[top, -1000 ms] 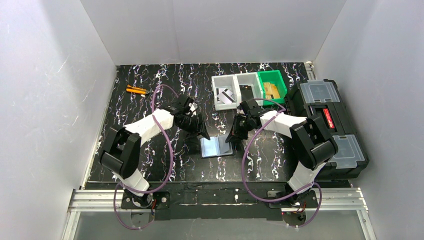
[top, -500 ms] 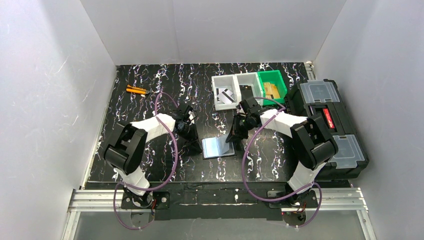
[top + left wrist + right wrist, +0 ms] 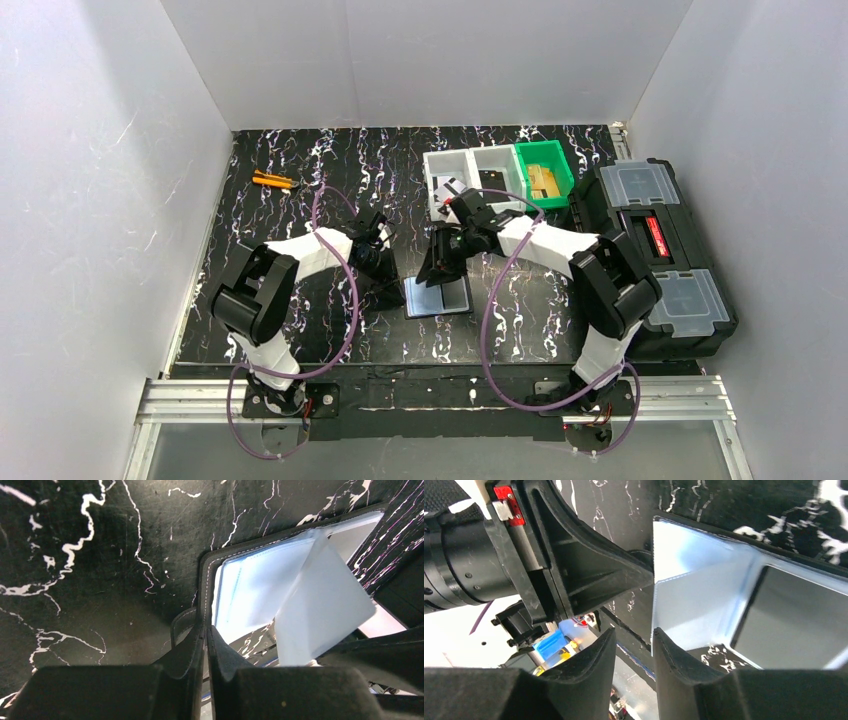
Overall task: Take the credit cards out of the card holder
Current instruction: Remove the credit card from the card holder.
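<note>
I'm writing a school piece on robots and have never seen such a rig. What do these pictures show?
Two robot arms are bolted at the near edge of a black marbled table. One picture looks down from above; the other two come from a camera on each wrist. On the table lie an open black card holder, a row of small bins, a black toolbox and something orange. The left gripper is shut on the card holder's edge. The right gripper hangs over its glossy inside, jaws slightly apart, beside a raised pale flap; whether that is a card, I cannot tell.
</note>
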Action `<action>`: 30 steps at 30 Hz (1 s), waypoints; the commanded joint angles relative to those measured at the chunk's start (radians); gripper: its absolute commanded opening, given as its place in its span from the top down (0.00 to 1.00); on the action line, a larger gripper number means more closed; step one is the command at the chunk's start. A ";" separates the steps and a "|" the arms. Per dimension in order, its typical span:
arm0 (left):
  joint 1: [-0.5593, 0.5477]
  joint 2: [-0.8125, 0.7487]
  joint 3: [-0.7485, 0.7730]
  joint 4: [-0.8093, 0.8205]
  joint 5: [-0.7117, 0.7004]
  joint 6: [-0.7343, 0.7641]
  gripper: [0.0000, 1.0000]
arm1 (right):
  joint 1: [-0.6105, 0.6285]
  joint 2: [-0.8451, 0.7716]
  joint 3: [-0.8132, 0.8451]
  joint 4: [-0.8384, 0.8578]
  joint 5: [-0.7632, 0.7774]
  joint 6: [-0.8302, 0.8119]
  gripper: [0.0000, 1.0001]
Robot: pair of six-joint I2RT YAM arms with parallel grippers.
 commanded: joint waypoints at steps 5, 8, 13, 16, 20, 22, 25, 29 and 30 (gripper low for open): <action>0.001 -0.137 -0.007 -0.129 -0.090 0.017 0.87 | 0.035 0.092 0.071 0.034 -0.042 0.036 0.57; 0.001 -0.194 -0.009 -0.172 -0.129 0.032 0.86 | 0.039 0.121 0.073 0.047 -0.046 0.039 0.54; 0.001 -0.241 0.015 -0.215 -0.143 0.051 0.85 | 0.043 0.157 0.087 0.053 -0.045 0.033 0.46; 0.001 -0.242 0.039 -0.222 -0.124 0.055 0.85 | 0.043 0.154 0.108 0.024 -0.033 0.016 0.40; 0.000 -0.229 0.073 -0.213 -0.074 0.054 0.82 | 0.034 0.091 0.130 -0.044 0.020 -0.018 0.34; -0.007 -0.221 0.099 -0.210 -0.059 0.058 0.80 | 0.023 0.046 0.128 -0.077 0.049 -0.031 0.31; -0.021 -0.195 0.146 -0.210 -0.039 0.056 0.78 | -0.004 -0.021 0.101 -0.137 0.114 -0.059 0.29; -0.060 -0.123 0.214 -0.192 -0.002 0.045 0.71 | -0.052 -0.092 0.022 -0.185 0.186 -0.088 0.28; -0.076 -0.103 0.231 -0.187 0.008 0.043 0.68 | -0.063 -0.104 0.001 -0.190 0.194 -0.094 0.28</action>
